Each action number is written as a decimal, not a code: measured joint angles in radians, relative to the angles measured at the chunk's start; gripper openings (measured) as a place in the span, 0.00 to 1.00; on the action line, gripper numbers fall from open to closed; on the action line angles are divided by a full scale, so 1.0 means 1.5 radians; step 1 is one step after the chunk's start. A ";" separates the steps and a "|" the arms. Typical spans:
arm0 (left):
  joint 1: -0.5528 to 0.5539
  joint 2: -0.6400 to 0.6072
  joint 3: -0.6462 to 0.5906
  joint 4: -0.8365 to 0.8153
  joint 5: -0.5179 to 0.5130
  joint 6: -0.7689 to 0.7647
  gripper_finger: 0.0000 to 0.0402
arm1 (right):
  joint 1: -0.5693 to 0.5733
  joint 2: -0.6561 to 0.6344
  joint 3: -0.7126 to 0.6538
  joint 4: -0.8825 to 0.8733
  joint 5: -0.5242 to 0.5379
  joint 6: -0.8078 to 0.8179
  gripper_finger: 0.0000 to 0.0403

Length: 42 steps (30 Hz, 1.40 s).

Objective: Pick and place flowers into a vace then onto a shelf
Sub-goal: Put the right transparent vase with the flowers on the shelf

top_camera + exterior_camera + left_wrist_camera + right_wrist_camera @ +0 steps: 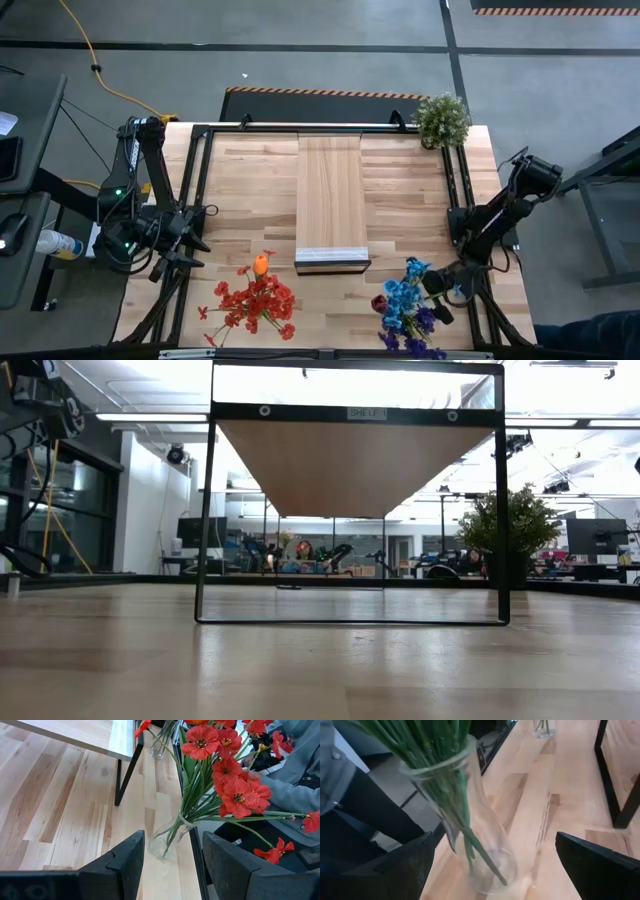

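**Two filled vases on the table, shelf not yet loaded**

High view: shelf (332, 200) at table centre, nothing on its top. Red flowers (255, 300) near-left; blue and purple flowers (408, 305) near-right. Left gripper (185, 245) just left of the red bunch. Right gripper (448, 285) beside the blue bunch. Potted plant (441, 120) at the far-right corner.

Low view: shelf frame and plant only; neither vase appears.

Left wrist view: glass vase (167, 837) with red flowers stands ahead of the partly parted fingers (125, 865), untouched.

Right wrist view: second vase (465, 820), stems inside, between wide-apart fingers (402, 867); contact likely absent, though the view is too close to be sure.

Handling note: close on the vase body low down, keep it upright, and clear the shelf edge when lifting.
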<state>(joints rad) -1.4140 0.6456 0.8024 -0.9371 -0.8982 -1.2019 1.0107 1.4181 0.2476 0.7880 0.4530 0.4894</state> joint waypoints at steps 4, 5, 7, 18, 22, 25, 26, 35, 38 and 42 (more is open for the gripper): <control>0.000 0.000 0.000 0.000 0.000 0.000 0.58 | -0.004 0.000 0.002 -0.014 0.008 0.000 0.99; 0.000 0.000 0.000 0.000 0.000 0.000 0.58 | -0.005 0.000 0.002 -0.014 0.009 0.000 0.99; 0.000 0.000 0.000 0.000 0.000 0.000 0.58 | -0.007 0.000 0.002 -0.013 0.009 -0.001 0.99; 0.000 0.000 0.000 0.000 0.000 0.000 0.58 | -0.007 0.000 0.002 -0.014 0.010 -0.014 0.99; 0.000 0.000 0.000 0.000 0.000 0.000 0.58 | -0.014 0.010 0.002 -0.008 0.007 -0.015 0.99; 0.000 0.000 0.000 0.000 0.000 0.000 0.58 | -0.016 0.039 0.001 0.025 0.006 -0.019 0.99; 0.000 0.000 0.000 0.000 0.000 0.000 0.58 | -0.016 0.051 0.001 0.041 0.007 -0.024 0.99; 0.000 0.000 0.000 0.000 0.000 0.000 0.58 | -0.016 0.141 0.001 0.170 0.035 -0.049 0.99; 0.000 0.000 0.000 0.000 0.000 0.000 0.58 | -0.016 0.154 0.001 0.193 0.036 -0.065 0.99; 0.000 0.000 0.000 0.000 0.000 0.000 0.58 | -0.016 0.155 0.001 0.203 0.035 -0.073 0.99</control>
<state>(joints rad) -1.4139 0.6455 0.8024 -0.9371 -0.8982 -1.2021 0.9863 1.6503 0.2497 1.0927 0.5056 0.3805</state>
